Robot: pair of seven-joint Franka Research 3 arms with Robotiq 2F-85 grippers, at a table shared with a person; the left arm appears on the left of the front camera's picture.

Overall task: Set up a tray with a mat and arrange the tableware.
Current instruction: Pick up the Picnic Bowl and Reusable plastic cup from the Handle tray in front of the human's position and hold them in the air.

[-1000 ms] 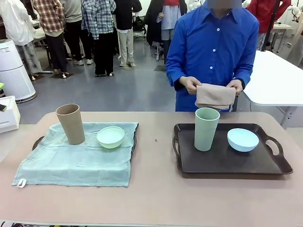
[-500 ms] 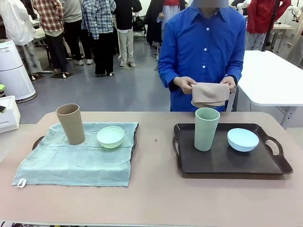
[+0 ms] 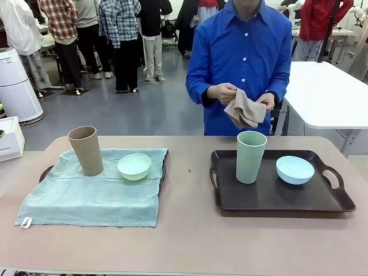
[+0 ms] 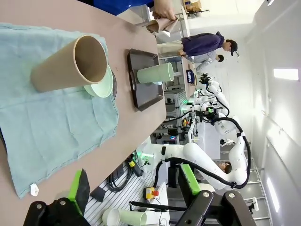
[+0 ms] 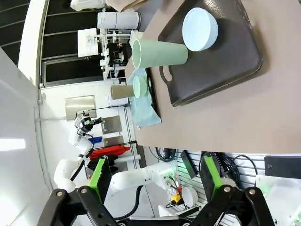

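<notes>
Beyond the dark tray (image 3: 270, 198), just past its far rim: a person's hands (image 3: 226, 92) gripping a tan cloth (image 3: 245, 109). Half a second ago held out as a flat folded rectangle above that far rim. Now bunched, drooping in loose folds, with the hands drawn closer together and lifted a little higher above the tray. Probably being shaken open to serve as this tray's mat, judging by the task.

On the tray itself, no change. Sage green cup (image 3: 250, 156) upright toward its far picture-left part. Light blue bowl (image 3: 295, 169) near the cup, toward the opposite handle. Both on bare tray, so likely in the way of a mat and due for lifting off first.

Well apart from the tray, to picture left: tan cup (image 3: 86, 150) and mint green bowl (image 3: 134, 166) on a teal mat (image 3: 92, 198) draped over a second tray (image 3: 45, 172). By the look of it, already finished.

At the table's near side, away from everything: left gripper (image 4: 134, 188) with jaws spread wide, nothing between. Right gripper (image 5: 155, 179) likewise spread and empty.
</notes>
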